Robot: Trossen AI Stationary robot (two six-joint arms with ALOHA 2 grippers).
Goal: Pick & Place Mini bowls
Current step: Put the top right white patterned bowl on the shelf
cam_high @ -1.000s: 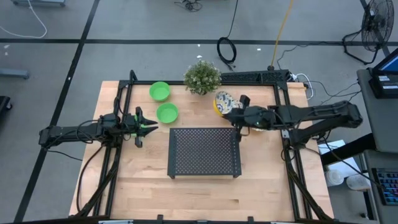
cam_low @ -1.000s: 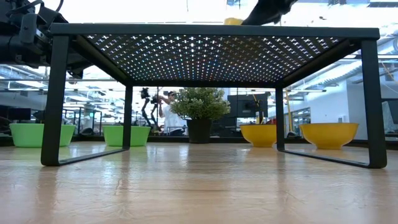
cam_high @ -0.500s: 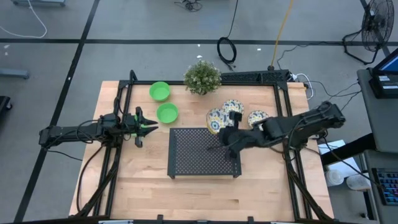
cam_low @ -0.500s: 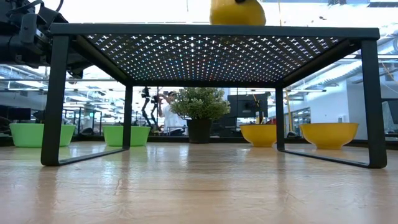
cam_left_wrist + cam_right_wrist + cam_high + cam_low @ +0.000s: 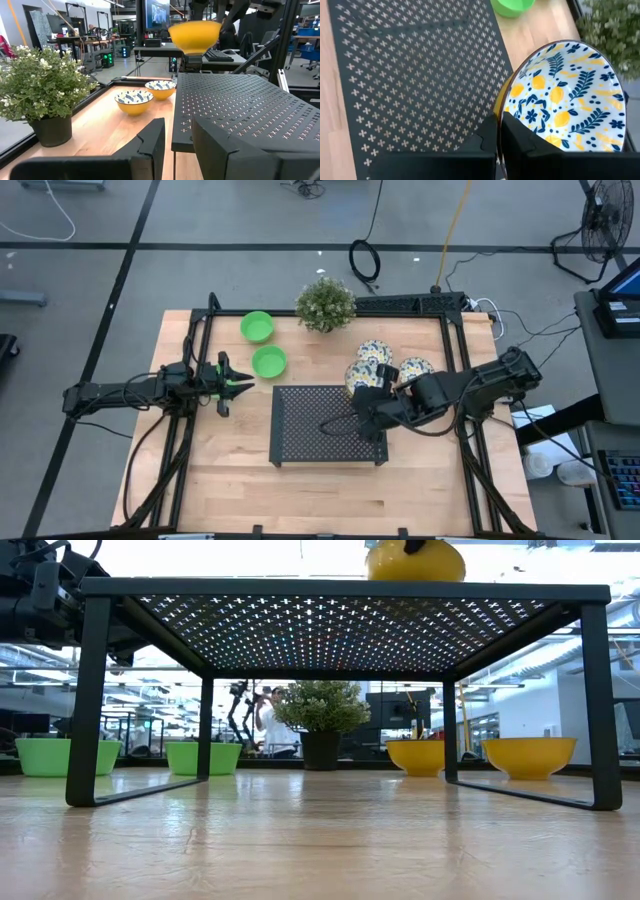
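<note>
- High view: the right gripper (image 5: 362, 402) is over the far right part of the black perforated rack (image 5: 329, 425) in the middle of the wooden table (image 5: 230, 480), its fingers pinched shut on the rim of a floral bowl (image 5: 358, 376). Two more floral bowls (image 5: 374, 352) (image 5: 416, 367) rest on the table just beyond the rack's far right corner. Two green bowls (image 5: 257, 326) (image 5: 269, 361) sit at the far left, beside a potted plant (image 5: 325, 303). The left gripper (image 5: 232, 382) waits near the table's left edge, its jaws partly apart and empty.
- Low view: the held bowl (image 5: 415, 560), yellow outside, shows above the rack's top (image 5: 345, 588); I cannot tell whether it touches. Behind, on the table, stand the green bowls (image 5: 55, 756) (image 5: 203, 757), the plant (image 5: 321, 710) and two yellow-sided bowls (image 5: 421, 756) (image 5: 529, 756).
- Left wrist view: the left fingers (image 5: 150, 145) stand apart with nothing between them; the carried bowl (image 5: 195, 36) hangs over the rack's far end (image 5: 235, 100).
- Right wrist view: the right fingers (image 5: 490, 132) clamp the patterned bowl's rim (image 5: 570, 95) above the rack mesh (image 5: 415, 75).
</note>
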